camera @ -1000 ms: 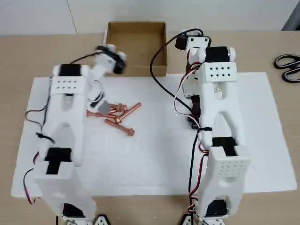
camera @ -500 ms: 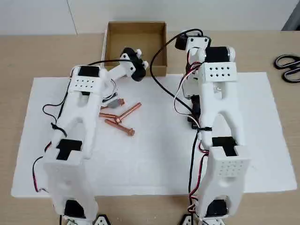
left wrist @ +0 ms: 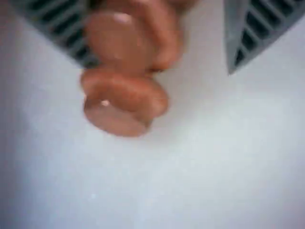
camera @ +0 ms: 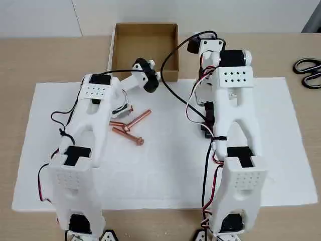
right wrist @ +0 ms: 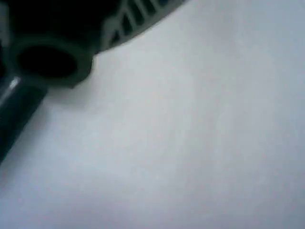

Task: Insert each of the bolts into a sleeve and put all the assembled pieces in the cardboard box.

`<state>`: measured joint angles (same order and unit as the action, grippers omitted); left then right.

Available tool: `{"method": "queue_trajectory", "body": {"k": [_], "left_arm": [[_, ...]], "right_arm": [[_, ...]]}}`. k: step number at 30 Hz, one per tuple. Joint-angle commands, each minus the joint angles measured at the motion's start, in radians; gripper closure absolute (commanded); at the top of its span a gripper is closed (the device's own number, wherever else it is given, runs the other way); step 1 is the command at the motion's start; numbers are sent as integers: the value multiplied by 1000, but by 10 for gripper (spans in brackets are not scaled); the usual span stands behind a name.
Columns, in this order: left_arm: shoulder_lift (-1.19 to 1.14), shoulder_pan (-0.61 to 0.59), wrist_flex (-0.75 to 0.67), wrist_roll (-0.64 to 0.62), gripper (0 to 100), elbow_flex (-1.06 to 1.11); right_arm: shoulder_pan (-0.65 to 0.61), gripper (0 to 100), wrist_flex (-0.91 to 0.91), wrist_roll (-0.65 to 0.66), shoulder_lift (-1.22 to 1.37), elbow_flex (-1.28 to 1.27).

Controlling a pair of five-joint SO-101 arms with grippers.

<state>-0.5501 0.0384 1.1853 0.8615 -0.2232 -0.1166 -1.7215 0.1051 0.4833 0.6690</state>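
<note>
Several copper bolts (camera: 131, 128) lie in a loose heap on the white sheet (camera: 165, 170), left of centre. My left gripper (camera: 122, 111) is down over the heap's far end. In the left wrist view it (left wrist: 159, 67) is open, with two bolt heads (left wrist: 125, 101) lying against one grey ribbed finger (left wrist: 57, 24) and a gap to the other. The cardboard box (camera: 145, 31) stands at the back edge of the sheet. My right gripper (camera: 206, 119) hangs low under its arm, right of centre. A black sleeve (right wrist: 45, 62) lies end-on close to it, with another (right wrist: 16, 119) alongside.
Black scissors (camera: 308, 71) lie on the wooden table at the far right. Cables loop from both arms near the box's front right corner. The sheet's front half and right side are bare.
The left arm has swung to the right and come down on the bolt heap. Its wrist moved from the box's front left corner toward its front right. The right arm kept still.
</note>
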Motion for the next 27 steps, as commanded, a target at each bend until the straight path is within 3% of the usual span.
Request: {"method": "queue_trajectory", "body": {"k": [1,18,27], "left_arm": [[15,-5,-12,0,914,-42],[15,3,311,-3,917,-245],[5,-5,333,-55,915,-291]], "right_arm": [[10,995,-13,3,-61,5],[5,995,-13,3,-61,5],[5,995,-13,2,-61,5]]}}
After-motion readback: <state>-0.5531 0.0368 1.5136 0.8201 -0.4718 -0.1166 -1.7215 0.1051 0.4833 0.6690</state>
